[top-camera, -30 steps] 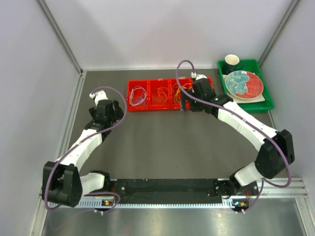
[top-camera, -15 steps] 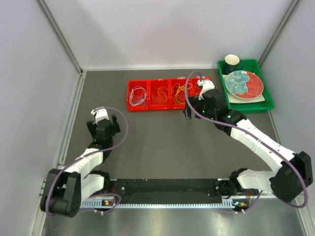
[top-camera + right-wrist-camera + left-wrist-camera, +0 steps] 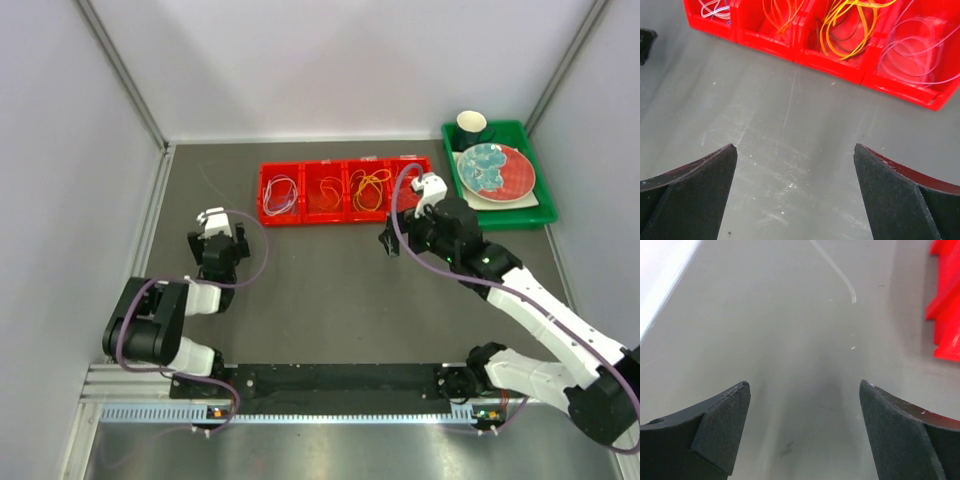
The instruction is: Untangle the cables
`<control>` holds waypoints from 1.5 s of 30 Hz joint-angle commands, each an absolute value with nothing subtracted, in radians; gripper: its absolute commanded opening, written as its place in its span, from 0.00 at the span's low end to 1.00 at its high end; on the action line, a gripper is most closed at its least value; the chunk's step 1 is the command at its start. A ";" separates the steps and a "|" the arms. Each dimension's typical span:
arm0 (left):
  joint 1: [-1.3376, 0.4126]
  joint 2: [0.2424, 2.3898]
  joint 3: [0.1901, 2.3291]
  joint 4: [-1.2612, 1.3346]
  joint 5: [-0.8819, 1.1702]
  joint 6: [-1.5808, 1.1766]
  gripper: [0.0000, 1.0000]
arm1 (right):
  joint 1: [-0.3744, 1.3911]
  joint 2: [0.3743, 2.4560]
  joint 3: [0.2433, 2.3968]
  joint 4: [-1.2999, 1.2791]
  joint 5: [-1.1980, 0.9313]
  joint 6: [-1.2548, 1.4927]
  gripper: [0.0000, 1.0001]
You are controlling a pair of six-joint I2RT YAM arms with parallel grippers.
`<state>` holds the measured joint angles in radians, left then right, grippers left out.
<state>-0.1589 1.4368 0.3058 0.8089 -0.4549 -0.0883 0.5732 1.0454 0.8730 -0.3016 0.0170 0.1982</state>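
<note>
The cables lie as thin loops in a red four-compartment tray (image 3: pixel 330 222) at the back of the table. White-lilac loops (image 3: pixel 281 190) fill the left bin, orange ones (image 3: pixel 327 188) the second, yellow-orange ones (image 3: pixel 370 183) the third. In the right wrist view the tray (image 3: pixel 830 67) crosses the top, with yellow-orange and dark loops (image 3: pixel 850 20) and pale lilac loops (image 3: pixel 915 50) in its right bins. My right gripper (image 3: pixel 795 147) (image 3: pixel 392 232) hovers open and empty over bare table in front of the tray. Left of the tray, my left gripper (image 3: pixel 802 385) (image 3: pixel 220 240) is open and empty over the table.
A green tray (image 3: pixel 545 215) at the back right holds a patterned plate (image 3: pixel 495 170) and a dark cup (image 3: pixel 472 125). A thin pale strand (image 3: pixel 840 275) lies on the table ahead of my left gripper. The red tray's corner (image 3: pixel 945 315) is at that view's right edge. Walls close the left, back and right.
Both arms have drawn back toward the near edge. The right gripper has moved only a little and is still near the tray's right end. The left arm has folded in.
</note>
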 commanded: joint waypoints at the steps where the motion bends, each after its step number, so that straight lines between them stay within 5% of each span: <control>1: -0.137 1.488 0.371 0.934 -0.321 -0.020 0.90 | 0.580 0.956 0.827 -0.236 0.081 0.132 0.99; 4: -0.101 1.574 0.281 1.196 -0.284 -0.020 0.95 | 0.578 0.910 0.782 -0.180 0.101 0.123 0.99; 21: -0.071 1.595 0.291 1.186 -0.253 -0.051 0.99 | 0.563 0.977 0.511 0.162 0.380 0.069 0.99; 32: -0.069 1.597 0.293 1.184 -0.253 -0.051 0.99 | 0.255 1.074 0.347 0.625 0.071 -0.090 0.99; 38: -0.071 1.597 0.291 1.184 -0.253 -0.051 0.99 | 0.144 1.095 0.333 0.649 0.005 -0.104 0.99; 45: -0.071 1.597 0.293 1.184 -0.253 -0.051 0.99 | -0.071 1.219 0.152 1.053 -0.183 -0.008 0.99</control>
<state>-0.0734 1.5963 0.3000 1.1076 -0.2653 -0.0490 -0.0196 1.1416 0.2226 0.7731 -0.0761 -0.0532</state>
